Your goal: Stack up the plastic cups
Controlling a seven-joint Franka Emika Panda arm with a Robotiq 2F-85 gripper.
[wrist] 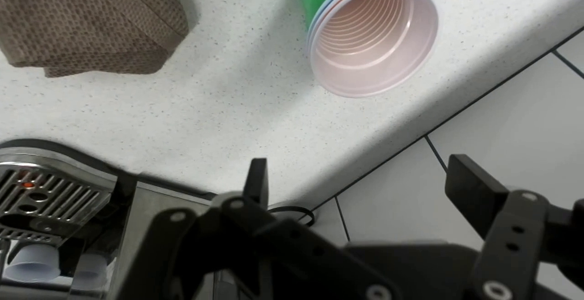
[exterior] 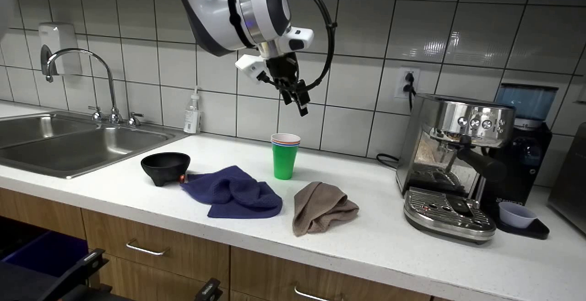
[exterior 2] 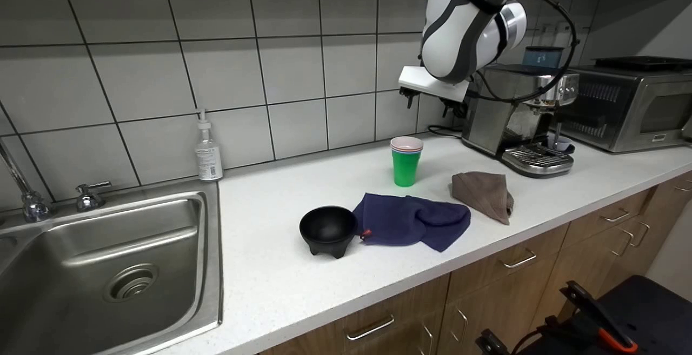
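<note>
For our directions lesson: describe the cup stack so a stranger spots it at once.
On the countertop, look between the sink and espresso machine. The plastic cup stack stands nearer the tiled wall than the navy cloth and brown cloth. It alone shows bright green.

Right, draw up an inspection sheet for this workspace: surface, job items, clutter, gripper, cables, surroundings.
Surface: white speckled counter.
Job items: plastic cups nested upright in one stack, green outermost, thin blue and orange edges showing at the rim.
Clutter: dark blue cloth and brown cloth, both rumpled; black bowl; small red item by the bowl, unidentified.
Gripper: open above the counter, apart from the cups; held object, nothing seen.
Cables: black cable arcing beside the arm; black cord near the coffee machine.
Surroundings: tiled wall, sink, pump bottle.
</note>
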